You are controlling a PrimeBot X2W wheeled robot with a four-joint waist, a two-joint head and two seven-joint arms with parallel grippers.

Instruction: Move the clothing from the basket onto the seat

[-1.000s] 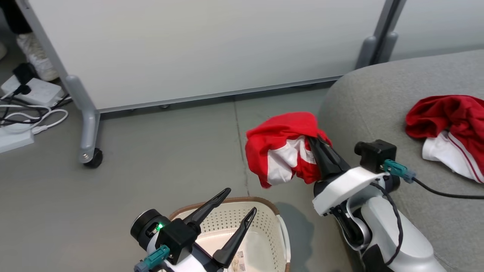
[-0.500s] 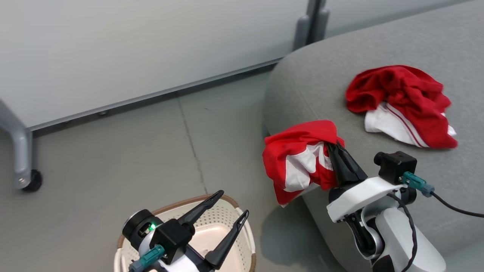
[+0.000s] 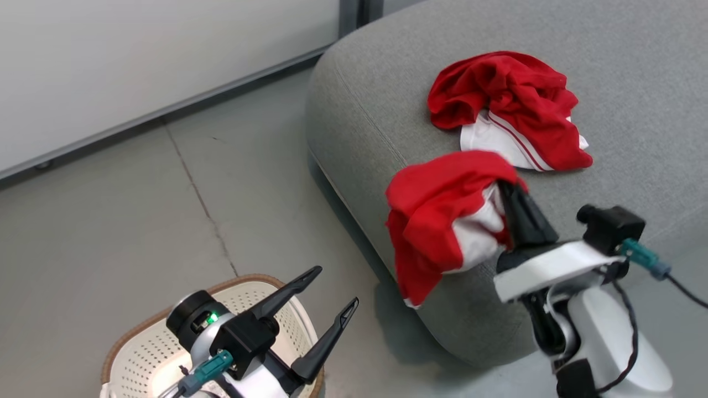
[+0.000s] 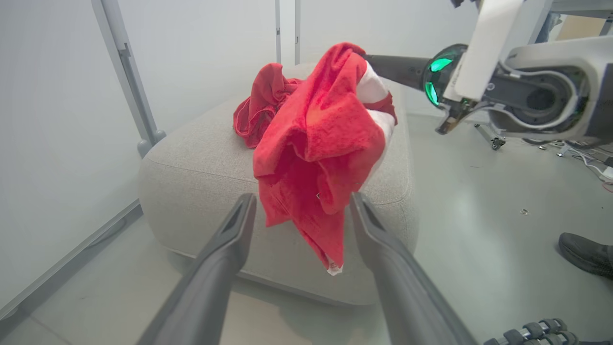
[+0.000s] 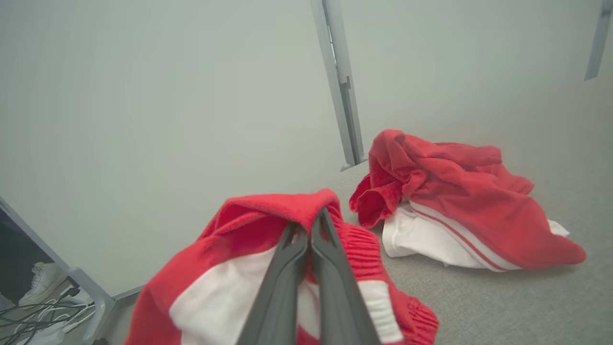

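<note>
Grey seat (image 3: 376, 110) edge, held clothing (image 3: 431, 215) now over it, right gripper (image 3: 504, 187) fingers (image 3: 524, 220) pinched

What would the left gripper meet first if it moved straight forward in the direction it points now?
Probably the red garment hanging from the right gripper; in the left wrist view it lies straight ahead of the left gripper. The seat is behind it. Depth is unclear.

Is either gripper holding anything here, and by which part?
The right gripper is shut on a red-and-white garment, pinching a bunched fold at its top; the rest hangs down. The left gripper is open, holding nothing.
</note>
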